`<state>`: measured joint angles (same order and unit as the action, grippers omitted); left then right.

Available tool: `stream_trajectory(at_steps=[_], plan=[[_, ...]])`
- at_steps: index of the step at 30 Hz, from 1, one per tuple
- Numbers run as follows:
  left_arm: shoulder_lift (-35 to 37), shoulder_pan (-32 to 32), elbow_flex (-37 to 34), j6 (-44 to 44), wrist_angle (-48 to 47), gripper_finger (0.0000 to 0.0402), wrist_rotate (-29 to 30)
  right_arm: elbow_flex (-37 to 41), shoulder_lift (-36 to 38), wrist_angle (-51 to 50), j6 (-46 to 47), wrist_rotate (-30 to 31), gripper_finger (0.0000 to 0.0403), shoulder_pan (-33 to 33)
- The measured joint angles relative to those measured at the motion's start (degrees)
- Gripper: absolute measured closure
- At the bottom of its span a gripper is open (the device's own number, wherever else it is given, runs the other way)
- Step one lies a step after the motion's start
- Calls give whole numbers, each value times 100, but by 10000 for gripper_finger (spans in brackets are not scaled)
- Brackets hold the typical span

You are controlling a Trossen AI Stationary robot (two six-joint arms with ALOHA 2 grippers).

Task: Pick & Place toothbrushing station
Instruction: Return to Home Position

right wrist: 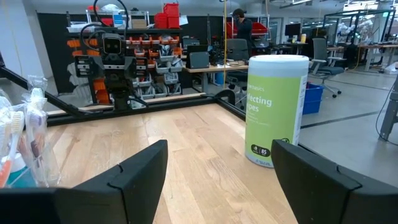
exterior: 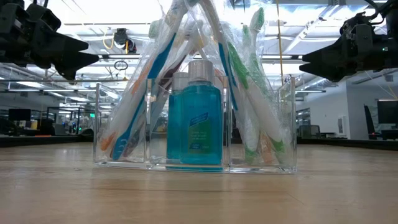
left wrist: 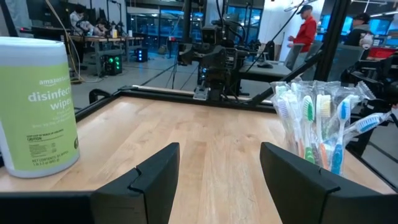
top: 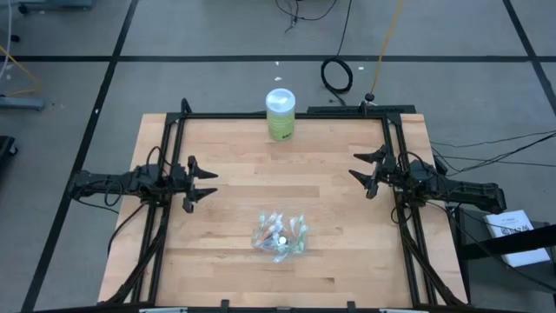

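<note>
Clear organizer [top: 280,236], crammed with wrapped toothbrushes [left wrist: 311,118] beside a blue bottle [exterior: 198,124], stands toward the bench's [top: 347,261] front edge. Both left jaws and right jaws gape empty at opposite side edges. A low homing sweep could topple the leaning toothbrushes.

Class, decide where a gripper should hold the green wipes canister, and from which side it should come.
Probably round the green body of the wipes canister, midway up, coming level from the near side: it stands upright, a plain cylinder, alone at the table edge.
</note>
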<state>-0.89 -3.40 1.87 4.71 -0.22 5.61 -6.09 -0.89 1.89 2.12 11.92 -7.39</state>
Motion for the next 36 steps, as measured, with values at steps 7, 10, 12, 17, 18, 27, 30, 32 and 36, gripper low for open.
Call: stream_trajectory(at_steps=[7, 10, 12, 17, 18, 27, 30, 32, 36], plan=[[0, 0, 0, 0, 32, 172, 0, 1, 0, 0, -1, -1, 124, 0], [0, 0, 0, 0, 34, 172, -2, 1, 0, 0, 0, -1, 124, 0], [0, 0, 0, 0, 34, 172, -2, 1, 0, 0, 0, 0, 124, 1], [0, 0, 0, 0, 37, 172, -3, 1, 0, 0, -1, 0, 124, -1], [0, 0, 1, 0, 37, 172, -4, 1, 0, 2, 1, 0, 124, -1], [0, 0, 7, 0, 40, 172, -7, -1, 0, 1, 1, 0, 124, -1], [0, 0, 7, 0, 41, 172, -7, 1, 0, 2, 1, 0, 124, -1], [0, 0, 7, 0, 41, 172, -7, -1, 0, 0, 1, 0, 124, 1], [0, 0, 7, 0, 41, 172, -9, 1, 0, 0, 1, 0, 124, 1]])
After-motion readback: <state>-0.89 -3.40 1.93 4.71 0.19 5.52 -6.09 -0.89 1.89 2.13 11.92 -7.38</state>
